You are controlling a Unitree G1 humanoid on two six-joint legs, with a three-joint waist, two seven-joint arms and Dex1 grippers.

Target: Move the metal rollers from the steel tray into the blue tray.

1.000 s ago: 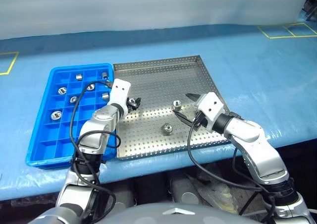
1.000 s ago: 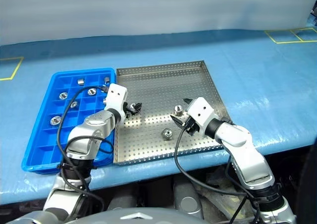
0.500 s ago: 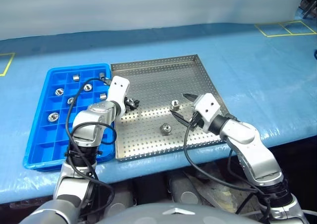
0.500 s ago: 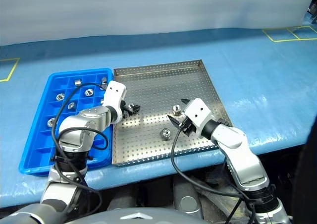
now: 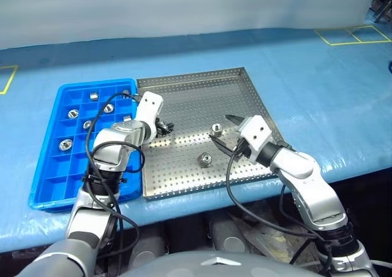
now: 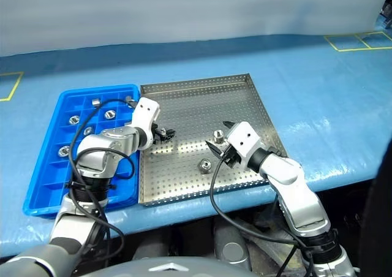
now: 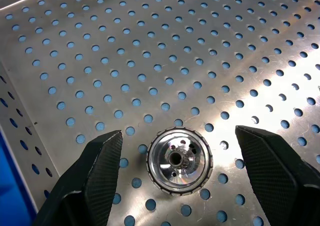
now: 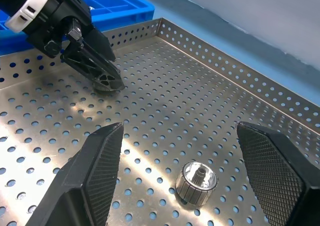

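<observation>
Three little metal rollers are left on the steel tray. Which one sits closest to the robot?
The roller nearest the steel tray's front rim. Another roller sits farther back, between the right tool's open fingers.

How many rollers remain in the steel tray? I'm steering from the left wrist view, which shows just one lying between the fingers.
Observer: Three metal rollers lie on the steel tray.
Operator: Where's the right gripper?
Observer: The right gripper is open, lined up on one of the farther rollers, facing the left gripper.
Operator: Anything in the blue tray?
Observer: The blue tray holds several rollers in its far compartments.
</observation>
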